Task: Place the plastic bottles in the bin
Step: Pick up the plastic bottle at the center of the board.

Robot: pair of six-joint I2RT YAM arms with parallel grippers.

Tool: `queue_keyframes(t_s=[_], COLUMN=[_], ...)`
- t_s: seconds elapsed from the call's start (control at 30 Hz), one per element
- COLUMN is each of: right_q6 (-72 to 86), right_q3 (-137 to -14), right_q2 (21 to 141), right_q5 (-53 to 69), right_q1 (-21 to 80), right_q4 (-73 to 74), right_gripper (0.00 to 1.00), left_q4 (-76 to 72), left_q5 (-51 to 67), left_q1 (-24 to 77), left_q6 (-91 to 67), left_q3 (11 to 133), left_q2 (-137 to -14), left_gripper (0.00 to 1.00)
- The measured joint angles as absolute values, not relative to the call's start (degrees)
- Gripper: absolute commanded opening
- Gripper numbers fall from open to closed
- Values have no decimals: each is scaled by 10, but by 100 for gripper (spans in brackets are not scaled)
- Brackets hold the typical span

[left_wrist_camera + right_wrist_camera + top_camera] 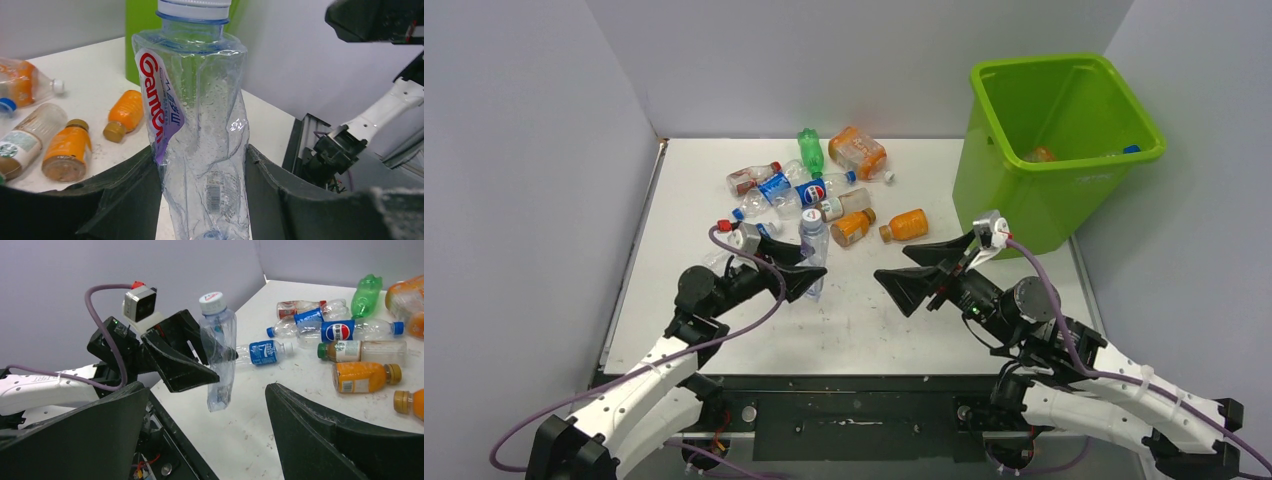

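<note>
Now the left gripper (202,200) is clamping a crushed clear bottle (200,115) low on its body. The label's red lettering, running up the side, is reading "Ganten". The bottle is standing upright over the table's (874,330) near left part, white cap topmost. The right gripper (892,262) is gaping, holding nothing. Only the top view is showing inside the bin (1024,195), where an orange bottle (1041,153) is lying. The right wrist view is showing a Pepsi bottle (345,331).

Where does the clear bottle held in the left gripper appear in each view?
Top external: clear Ganten bottle left of centre, in the left gripper.
Left wrist: centre, filling the frame.
Right wrist: centre-left, upright.
Shared landmark: small orange bottle, in all three.
</note>
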State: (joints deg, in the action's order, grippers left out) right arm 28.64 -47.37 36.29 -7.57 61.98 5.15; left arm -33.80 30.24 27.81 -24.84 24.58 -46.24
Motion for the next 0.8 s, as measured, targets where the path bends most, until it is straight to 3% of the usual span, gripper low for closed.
queue_keyframes(t_s=[0.23, 0.67, 0.8], right_q6=[265, 237, 211], right_q3=[-536, -640, -691], right_q2=[455, 577, 608], right_q5=[-28, -40, -72], right_q1=[620, 639, 658], right_q4=[27, 14, 34], right_gripper=[91, 98, 91], left_q4=[-432, -394, -380], left_q5=[357, 365, 364], left_q1=[302, 350, 356], left_q6=[-280, -237, -230], left_q3=[220, 223, 227], left_q2=[-448, -434, -435], left_gripper=[23, 21, 20])
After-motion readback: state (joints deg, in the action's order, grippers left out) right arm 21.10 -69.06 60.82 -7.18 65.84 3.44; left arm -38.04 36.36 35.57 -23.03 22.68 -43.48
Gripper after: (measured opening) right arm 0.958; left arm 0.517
